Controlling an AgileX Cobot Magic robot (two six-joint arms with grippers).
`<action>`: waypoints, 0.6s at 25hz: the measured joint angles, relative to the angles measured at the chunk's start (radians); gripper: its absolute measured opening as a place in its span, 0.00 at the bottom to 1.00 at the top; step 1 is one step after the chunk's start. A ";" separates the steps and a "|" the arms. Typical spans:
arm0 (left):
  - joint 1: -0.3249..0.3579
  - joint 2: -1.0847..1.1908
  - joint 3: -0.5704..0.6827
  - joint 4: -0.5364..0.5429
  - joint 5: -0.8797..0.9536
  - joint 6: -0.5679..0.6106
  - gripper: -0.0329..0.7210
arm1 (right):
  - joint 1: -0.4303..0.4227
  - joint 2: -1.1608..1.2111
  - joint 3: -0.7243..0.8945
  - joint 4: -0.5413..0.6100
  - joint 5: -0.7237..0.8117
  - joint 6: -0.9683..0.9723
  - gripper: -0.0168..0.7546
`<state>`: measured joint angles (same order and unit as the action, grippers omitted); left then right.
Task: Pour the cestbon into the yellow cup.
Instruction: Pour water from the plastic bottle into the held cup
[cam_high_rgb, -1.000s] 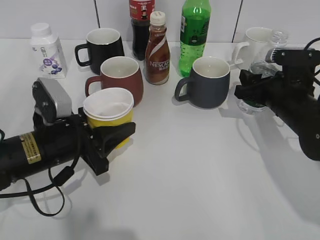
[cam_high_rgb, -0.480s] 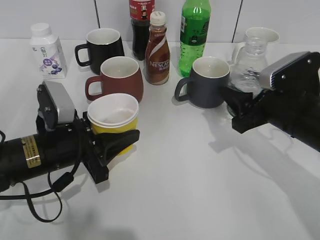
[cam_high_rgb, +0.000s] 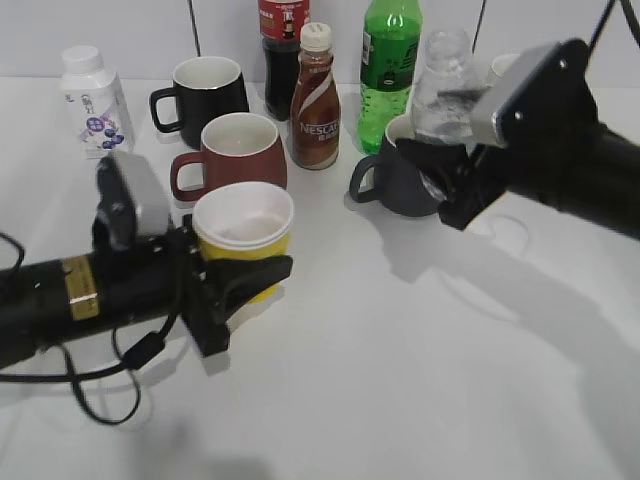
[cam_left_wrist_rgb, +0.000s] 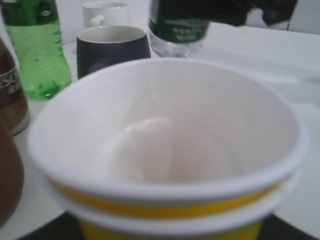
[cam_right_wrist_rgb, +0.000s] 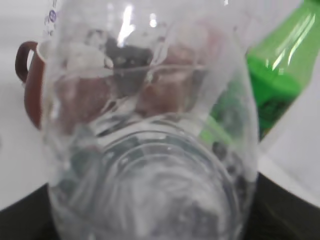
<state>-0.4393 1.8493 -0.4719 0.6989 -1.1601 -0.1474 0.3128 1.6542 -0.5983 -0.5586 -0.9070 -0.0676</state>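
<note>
The cestbon (cam_high_rgb: 443, 95) stands nearly upright in the air, its long axis vertical with the open neck at the top and leaning only slightly, held in front of the dark grey mug (cam_high_rgb: 405, 170) and beside the green soda bottle (cam_high_rgb: 389, 70). The right gripper (cam_high_rgb: 452, 190) is closed around its lower body, at the dark green label band. The yellow cup (cam_high_rgb: 243, 240) sits upright with its mouth facing up, clamped between the jaws of the left gripper (cam_high_rgb: 240, 285), just in front of the maroon mug (cam_high_rgb: 237, 150). The left wrist view shows the cup's white inside (cam_left_wrist_rgb: 165, 150) and the bottle's green label (cam_left_wrist_rgb: 178, 31) beyond the rim, well apart from it. The right wrist view shows the clear bottle (cam_right_wrist_rgb: 150, 135) filling the frame, with the water surface inside visible as a line.
</note>
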 joint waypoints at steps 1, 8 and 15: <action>-0.003 0.001 -0.019 0.007 0.021 -0.014 0.48 | 0.000 -0.001 -0.021 -0.017 0.013 0.000 0.64; -0.059 0.001 -0.120 0.021 0.102 -0.062 0.48 | 0.000 -0.002 -0.113 -0.116 0.102 -0.073 0.64; -0.127 0.063 -0.208 0.028 0.147 -0.084 0.47 | 0.000 -0.002 -0.118 -0.167 0.110 -0.190 0.64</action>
<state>-0.5662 1.9123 -0.6800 0.7265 -1.0135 -0.2315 0.3128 1.6524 -0.7164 -0.7255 -0.7972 -0.2581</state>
